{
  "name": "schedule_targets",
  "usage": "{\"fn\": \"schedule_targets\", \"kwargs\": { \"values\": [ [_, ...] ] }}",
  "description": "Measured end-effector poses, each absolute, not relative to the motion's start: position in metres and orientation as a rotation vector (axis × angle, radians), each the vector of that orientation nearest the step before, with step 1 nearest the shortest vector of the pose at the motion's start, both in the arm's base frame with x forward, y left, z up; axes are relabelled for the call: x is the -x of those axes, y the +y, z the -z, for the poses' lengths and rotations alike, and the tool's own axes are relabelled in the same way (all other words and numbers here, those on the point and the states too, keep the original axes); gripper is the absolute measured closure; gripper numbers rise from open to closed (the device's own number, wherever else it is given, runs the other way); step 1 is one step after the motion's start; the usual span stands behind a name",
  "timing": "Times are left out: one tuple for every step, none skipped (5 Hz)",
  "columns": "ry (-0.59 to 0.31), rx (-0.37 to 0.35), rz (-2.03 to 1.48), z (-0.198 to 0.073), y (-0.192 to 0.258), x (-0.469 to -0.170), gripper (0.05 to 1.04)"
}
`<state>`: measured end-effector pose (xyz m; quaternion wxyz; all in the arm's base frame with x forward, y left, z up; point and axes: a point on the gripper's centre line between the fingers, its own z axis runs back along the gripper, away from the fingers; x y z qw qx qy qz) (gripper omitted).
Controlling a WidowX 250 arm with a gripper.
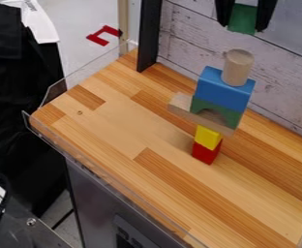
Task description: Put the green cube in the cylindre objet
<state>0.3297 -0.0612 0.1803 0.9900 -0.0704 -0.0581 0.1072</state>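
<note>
Plank wall (192,26): pale, weathered boards behind the wooden cylinder (237,65).
Green cube (242,18): raised above the cylinder, apart from it.
Gripper (243,27): clamped on the cube, as you appear to line up the placement.
Block tower (223,91): directly beneath the cylinder; you likely need to centre, lower softly and release, lest it topple.
Wooden tabletop (108,128): below the cylinder, bearing the tower.
Black cloth (14,92): well apart from the cylinder, beyond the tabletop.

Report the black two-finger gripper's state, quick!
Gripper: closed, holding the green cube-shaped block between its two fingers.
</note>
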Motion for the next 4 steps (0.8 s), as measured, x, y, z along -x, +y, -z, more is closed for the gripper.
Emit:
{"fn": "schedule_targets", "kwargs": {
  "values": [
    [-0.097,0.156,-0.214,-0.177,-0.07,-0.326,0.53],
    [-0.058,0.162,-0.229,-0.167,-0.071,-0.319,0.53],
    [-0.076,0.169,-0.243,-0.171,-0.07,-0.313,0.53],
    [-0.072,0.166,-0.25,-0.169,-0.069,-0.311,0.53]
  ]
}}
